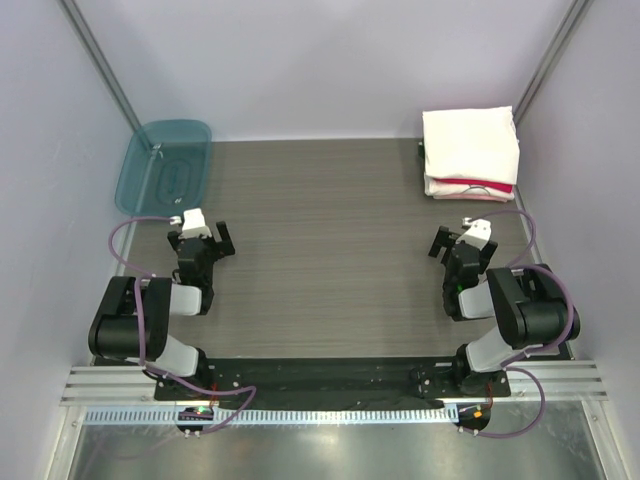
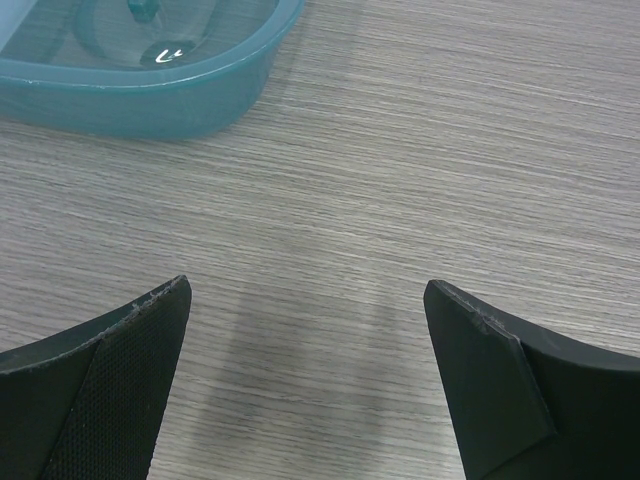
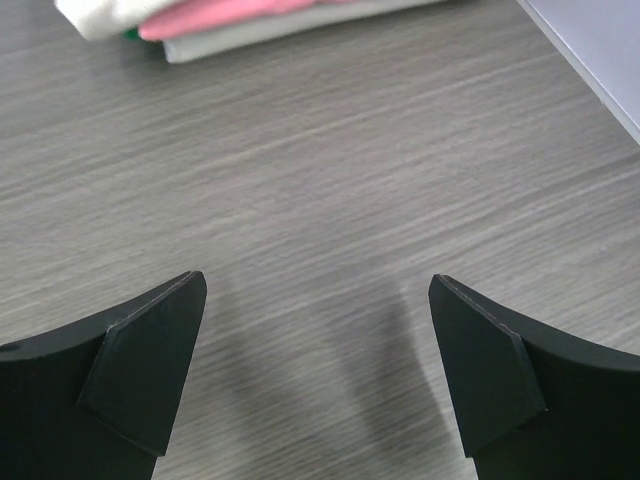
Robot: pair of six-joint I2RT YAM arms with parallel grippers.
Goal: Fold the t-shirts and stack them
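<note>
A stack of folded t-shirts (image 1: 470, 152) lies at the far right corner of the table, a cream-white one on top and a pinkish-red one showing beneath. Its near edge (image 3: 215, 18) appears at the top of the right wrist view, some way beyond the fingers. My left gripper (image 1: 202, 237) hovers open over bare wood at the left; its fingertips (image 2: 160, 320) stand wide apart with nothing between them. My right gripper (image 1: 455, 240) is open too, empty, below the stack and apart from it.
A translucent teal plastic tub (image 1: 163, 165) sits at the far left corner, and its rim (image 2: 180, 95) shows ahead of the left fingers. Pale walls enclose the wood-grain table (image 1: 330, 240) on three sides. A metal rail (image 1: 330, 385) runs along the near edge.
</note>
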